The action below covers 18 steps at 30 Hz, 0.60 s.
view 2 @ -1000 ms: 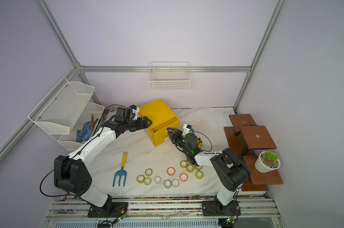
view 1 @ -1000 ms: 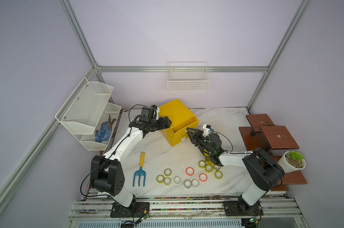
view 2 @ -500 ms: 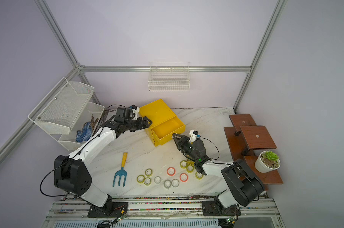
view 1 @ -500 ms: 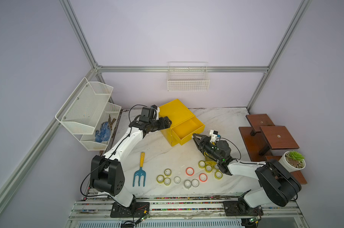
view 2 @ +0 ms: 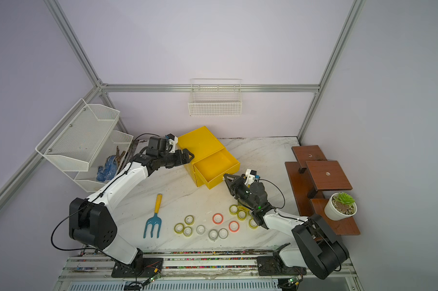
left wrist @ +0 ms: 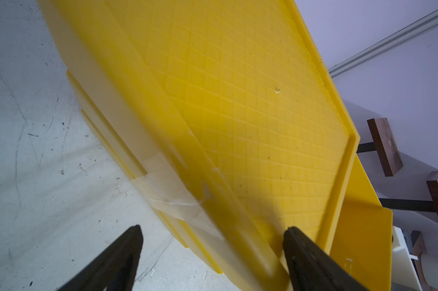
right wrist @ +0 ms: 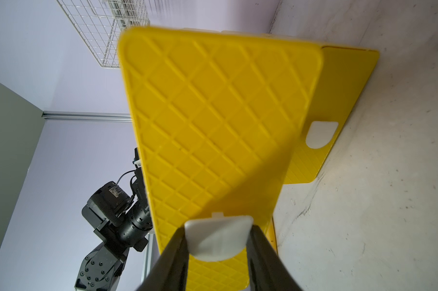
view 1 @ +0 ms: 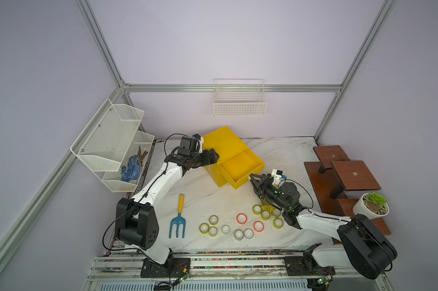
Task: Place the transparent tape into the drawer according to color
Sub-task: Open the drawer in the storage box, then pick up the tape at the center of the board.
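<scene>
Down front on the marble table [view 1: 203, 196], the transparent tape [view 1: 241, 218] lies scattered flat beside a garden fork [view 1: 177, 223]. Further in, the right gripper [right wrist: 218, 228] has its fingers flanking the white tab [right wrist: 218, 239] of the pulled-out drawer [view 1: 238, 166]. Clamped or loose, can't tell. Beyond, the left gripper [left wrist: 213, 228] is spread wide across the yellow cabinet [view 1: 223, 143] edge. Behind: lilac walls, and a wire basket [view 1: 239, 105] hanging.

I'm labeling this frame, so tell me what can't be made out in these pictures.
Right wrist view: blur hides whether the right gripper grips the white tab handle.
Both top views: the right arm covers some yellow-green tape rolls; count unclear.
Top views: the open drawer hides most lower drawer fronts.
Left wrist view: shadow hides whether the left gripper touches the cabinet.
</scene>
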Each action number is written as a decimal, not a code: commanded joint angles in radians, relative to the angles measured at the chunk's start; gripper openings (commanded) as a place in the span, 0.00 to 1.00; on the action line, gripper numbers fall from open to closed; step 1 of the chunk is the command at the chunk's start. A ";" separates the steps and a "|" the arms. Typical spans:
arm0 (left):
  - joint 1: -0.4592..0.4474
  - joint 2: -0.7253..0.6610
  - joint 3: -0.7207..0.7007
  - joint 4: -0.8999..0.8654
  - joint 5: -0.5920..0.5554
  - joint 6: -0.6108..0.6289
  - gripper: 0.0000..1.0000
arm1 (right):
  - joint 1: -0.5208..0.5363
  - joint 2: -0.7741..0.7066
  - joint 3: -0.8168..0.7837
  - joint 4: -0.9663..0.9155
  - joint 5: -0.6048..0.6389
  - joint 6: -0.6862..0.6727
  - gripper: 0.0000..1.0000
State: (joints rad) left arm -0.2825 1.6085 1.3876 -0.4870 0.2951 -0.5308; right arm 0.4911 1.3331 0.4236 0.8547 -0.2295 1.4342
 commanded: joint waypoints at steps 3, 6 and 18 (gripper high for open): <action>-0.009 0.017 -0.004 -0.018 0.015 0.012 0.95 | -0.016 -0.031 -0.006 -0.033 0.001 -0.031 0.60; -0.009 0.002 -0.007 -0.016 0.007 0.014 0.98 | -0.024 -0.067 -0.003 -0.087 -0.001 -0.059 0.64; -0.009 -0.102 -0.007 -0.017 -0.015 0.001 1.00 | -0.058 -0.406 0.017 -0.626 0.089 -0.291 0.70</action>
State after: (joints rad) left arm -0.2840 1.5806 1.3872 -0.5068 0.2844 -0.5304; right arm 0.4419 0.9871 0.4229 0.4381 -0.1917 1.2419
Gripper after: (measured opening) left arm 0.999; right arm 0.699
